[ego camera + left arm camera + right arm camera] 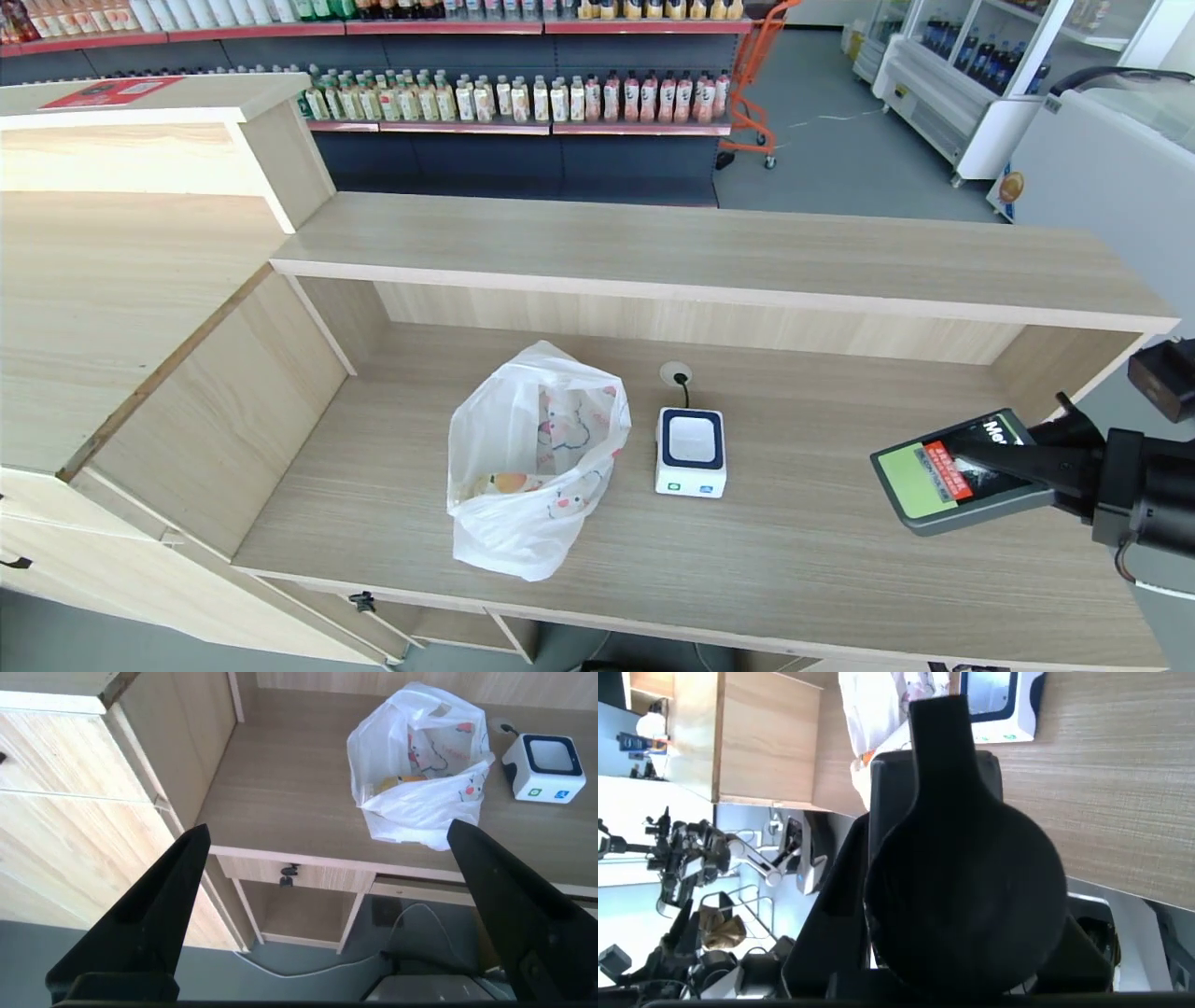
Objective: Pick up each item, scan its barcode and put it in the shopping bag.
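- My right end effector [991, 464] is clamped on a flat dark box [920, 481] with a green and red label. One finger lies across the label face.
- I am holding the box over the right end of the tabletop [803, 560], well apart from the scanner. It is tilted, with its label face turned up.
- My left end effector [322, 910] is spread wide, both fingers [140, 924] far apart with nothing between them. It hangs out beyond the tabletop's front edge, toward the left corner.
- The white plastic shopping bag [537, 457] stands left of the tabletop's centre, its mouth open. I can see something with an orange patch inside, but cannot tell what it is.
- The white barcode scanner [691, 451] sits just beside the bag, on the side toward the right edge, with its dark-framed window facing up.
- A black cable [682, 385] runs from the scanner to a round hole near the tabletop's back edge.
- In the right wrist view the scanner [999, 705] and the bag [878, 709] show past the dark finger.
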{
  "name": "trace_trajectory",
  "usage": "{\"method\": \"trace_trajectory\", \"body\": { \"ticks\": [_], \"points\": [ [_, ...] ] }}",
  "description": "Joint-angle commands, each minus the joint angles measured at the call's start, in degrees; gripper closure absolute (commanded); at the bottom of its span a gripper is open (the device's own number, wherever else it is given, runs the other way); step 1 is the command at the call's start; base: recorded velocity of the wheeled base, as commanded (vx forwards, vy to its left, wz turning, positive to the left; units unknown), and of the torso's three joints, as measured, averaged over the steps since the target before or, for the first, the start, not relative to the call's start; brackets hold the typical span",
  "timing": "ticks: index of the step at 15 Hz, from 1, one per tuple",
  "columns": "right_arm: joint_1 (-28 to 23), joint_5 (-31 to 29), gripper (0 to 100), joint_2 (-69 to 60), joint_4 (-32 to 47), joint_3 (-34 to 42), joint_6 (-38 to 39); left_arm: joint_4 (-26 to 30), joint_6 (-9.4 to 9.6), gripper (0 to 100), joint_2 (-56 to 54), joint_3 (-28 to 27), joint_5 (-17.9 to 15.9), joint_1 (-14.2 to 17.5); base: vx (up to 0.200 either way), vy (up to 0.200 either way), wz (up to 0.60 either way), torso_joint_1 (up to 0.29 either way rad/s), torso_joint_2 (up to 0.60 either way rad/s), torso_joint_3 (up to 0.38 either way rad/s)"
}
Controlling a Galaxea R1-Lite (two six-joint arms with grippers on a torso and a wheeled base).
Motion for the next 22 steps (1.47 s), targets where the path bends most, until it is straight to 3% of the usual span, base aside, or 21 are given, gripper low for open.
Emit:
{"method": "trace_trajectory", "body": {
  "ticks": [1,5,9,12,18,22],
  "points": [
    [-0.10,0.02,100,0.59,0.01,-0.13,0.01,0.00,0.04,0,-0.01,0.02,0.01,0.03,0.000,0.200,0.00,-0.002,0.00,0.002],
    [-0.45,-0.59,100,0.42,0.01,0.13,0.01,0.00,0.39,0,-0.01,0.02,0.01,0.03,0.000,0.000,0.00,0.000,0.00,0.000],
    [-0.36,-2.53,100,1.91,0.01,0.04,-0.25,0.00,0.48,0,-0.01,0.02,0.01,0.03,0.150,0.000,0.00,-0.002,0.00,0.001],
    [3.86,-13.95,100,8.06,-0.52,-0.04,-4.12,0.00,0.04,0,-0.01,0.02,0.01,0.03,0.000,0.000,0.00,0.000,0.00,0.000],
    [13.08,-19.58,100,20.72,-13.00,0.57,-10.36,0.00,-0.05,0,-0.01,-0.06,0.01,0.03,0.000,0.000,0.00,0.000,0.00,0.000],
    [15.54,-19.93,100,34.87,-29.08,-1.71,-14.14,0.00,-0.05,0,-0.01,0.02,0.01,0.03,0.000,0.000,0.00,0.000,0.00,0.000]
  ]
}}
